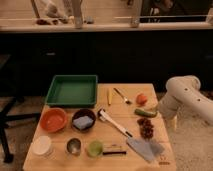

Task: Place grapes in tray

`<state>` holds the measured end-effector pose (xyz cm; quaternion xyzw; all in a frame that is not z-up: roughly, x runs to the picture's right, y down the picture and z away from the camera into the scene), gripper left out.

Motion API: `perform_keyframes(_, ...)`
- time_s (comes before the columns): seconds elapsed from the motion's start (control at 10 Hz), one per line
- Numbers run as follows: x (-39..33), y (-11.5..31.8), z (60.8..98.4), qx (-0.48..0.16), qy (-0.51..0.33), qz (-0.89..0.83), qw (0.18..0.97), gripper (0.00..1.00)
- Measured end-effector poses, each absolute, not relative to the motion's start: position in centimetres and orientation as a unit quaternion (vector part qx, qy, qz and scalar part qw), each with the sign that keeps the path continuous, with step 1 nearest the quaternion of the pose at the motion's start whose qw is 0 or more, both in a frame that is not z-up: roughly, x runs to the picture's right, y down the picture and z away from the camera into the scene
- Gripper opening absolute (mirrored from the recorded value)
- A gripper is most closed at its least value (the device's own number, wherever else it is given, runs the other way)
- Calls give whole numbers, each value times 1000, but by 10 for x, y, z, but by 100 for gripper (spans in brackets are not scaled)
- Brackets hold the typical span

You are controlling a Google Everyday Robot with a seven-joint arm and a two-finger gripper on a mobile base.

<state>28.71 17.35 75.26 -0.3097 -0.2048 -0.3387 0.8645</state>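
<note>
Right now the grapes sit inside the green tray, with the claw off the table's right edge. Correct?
No. The camera view shows the grapes on the bare table beside the green pepper, not in the tray. The claw is indeed off the table's right edge.

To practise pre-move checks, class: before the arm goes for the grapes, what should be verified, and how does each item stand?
1. Grapes lie uncovered on the table: ok.
2. Tray shows bare floor: ok.
3. End effector hangs off the table's right edge, near the grapes: ok.
4. Gap between grapes and green pepper: ok.
5. Grapes held by end effector: not ok.
</note>
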Motion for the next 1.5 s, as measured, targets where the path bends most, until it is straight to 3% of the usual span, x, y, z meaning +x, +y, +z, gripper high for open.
perform_keyframes(1.0,258,199,810,-331,-322,-453,763,94)
perform_keyframes(1.5,266,211,837,-333,-333,-494,730,94)
